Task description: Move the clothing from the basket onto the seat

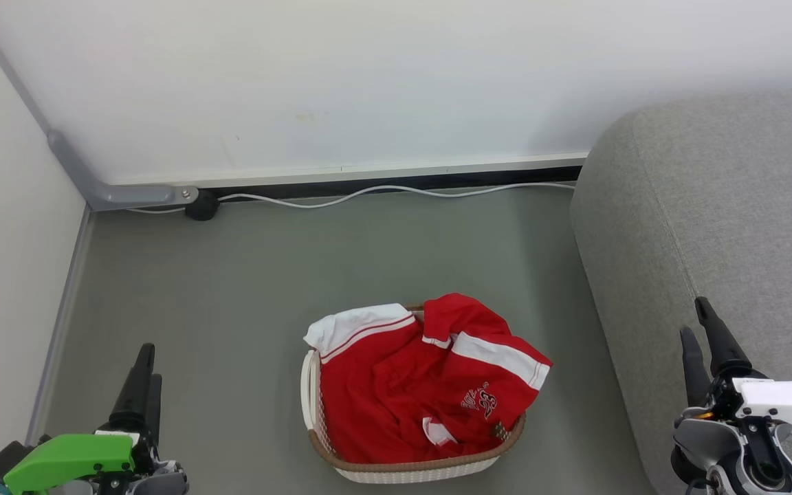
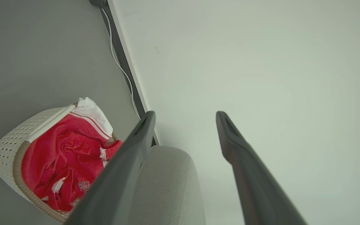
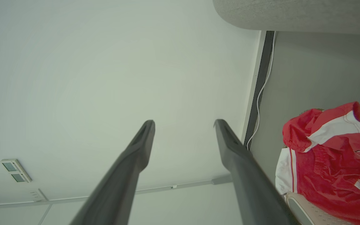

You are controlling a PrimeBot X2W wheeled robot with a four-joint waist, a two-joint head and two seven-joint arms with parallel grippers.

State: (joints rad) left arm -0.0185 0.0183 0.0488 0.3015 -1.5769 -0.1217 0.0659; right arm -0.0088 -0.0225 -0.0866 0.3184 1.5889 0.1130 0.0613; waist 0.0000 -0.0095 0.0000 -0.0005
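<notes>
The left gripper is seen at the lower left of the head view, with its fingers released and nothing held. In the left wrist view the two dark fingers are parted against the white wall. The right gripper is seen at the lower right, likewise spread and empty, in front of the seat.

The clothing is heaped in the basket at the lower centre of the frame. A white band is draped over the upper-left rim and a red fold with a white band is hung over the right rim. A white logo print is turned up. The basket is set on the grey floor, well apart from both grippers. The seat is placed at the right of the frame, near the basket and not touching it. A white cable is laid along the wall base, across the upper middle.
</notes>
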